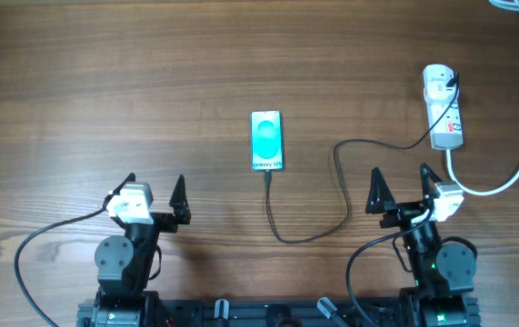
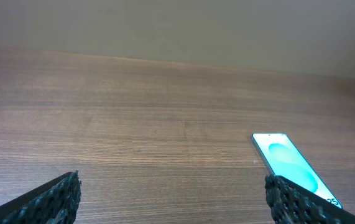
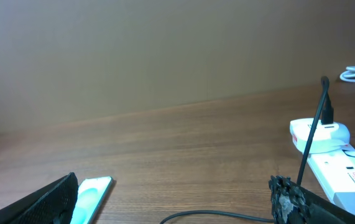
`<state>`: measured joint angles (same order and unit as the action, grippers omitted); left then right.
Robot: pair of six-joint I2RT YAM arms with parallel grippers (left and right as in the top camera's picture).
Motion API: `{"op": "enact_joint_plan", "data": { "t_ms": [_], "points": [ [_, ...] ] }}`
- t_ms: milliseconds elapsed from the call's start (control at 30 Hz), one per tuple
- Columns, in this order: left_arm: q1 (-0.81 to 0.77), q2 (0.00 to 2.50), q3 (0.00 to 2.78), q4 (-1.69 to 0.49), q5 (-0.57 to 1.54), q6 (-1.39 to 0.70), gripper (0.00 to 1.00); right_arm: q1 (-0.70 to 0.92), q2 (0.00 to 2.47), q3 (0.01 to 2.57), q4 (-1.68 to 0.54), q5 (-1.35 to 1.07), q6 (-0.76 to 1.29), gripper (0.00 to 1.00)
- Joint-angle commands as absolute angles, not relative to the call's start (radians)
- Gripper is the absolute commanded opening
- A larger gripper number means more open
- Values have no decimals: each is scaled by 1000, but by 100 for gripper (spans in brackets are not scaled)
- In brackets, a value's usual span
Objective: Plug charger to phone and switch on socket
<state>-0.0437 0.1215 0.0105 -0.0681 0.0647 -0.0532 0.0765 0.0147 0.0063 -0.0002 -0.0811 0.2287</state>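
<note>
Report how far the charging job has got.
Done, apparently: the charger cable meets the near end of the phone and runs to the socket. In hand: nothing; the left gripper and right gripper sit open and empty. Left: the socket switch, whose state I cannot read.

Charger (image 1: 268, 200) runs socket (image 1: 444, 109) to phone (image 1: 267, 141) btm; L claw (image 1: 154, 182), R claw (image 1: 400, 174) spread.
</note>
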Motion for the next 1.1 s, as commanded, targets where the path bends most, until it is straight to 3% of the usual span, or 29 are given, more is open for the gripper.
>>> {"op": "enact_joint_plan", "data": {
  "t_ms": [0,200,467,1067],
  "points": [
    [-37,125,6,-73,65,-33,100,82,10,5,2,-75,210,100],
    [-37,125,6,-73,65,-33,100,81,10,5,1,-72,208,100],
    [-37,125,6,-73,65,-33,100,72,9,5,-1,-49,-88,100],
    [-37,125,6,-73,65,-33,100,46,8,6,-2,-30,-15,100]
  ]
}}
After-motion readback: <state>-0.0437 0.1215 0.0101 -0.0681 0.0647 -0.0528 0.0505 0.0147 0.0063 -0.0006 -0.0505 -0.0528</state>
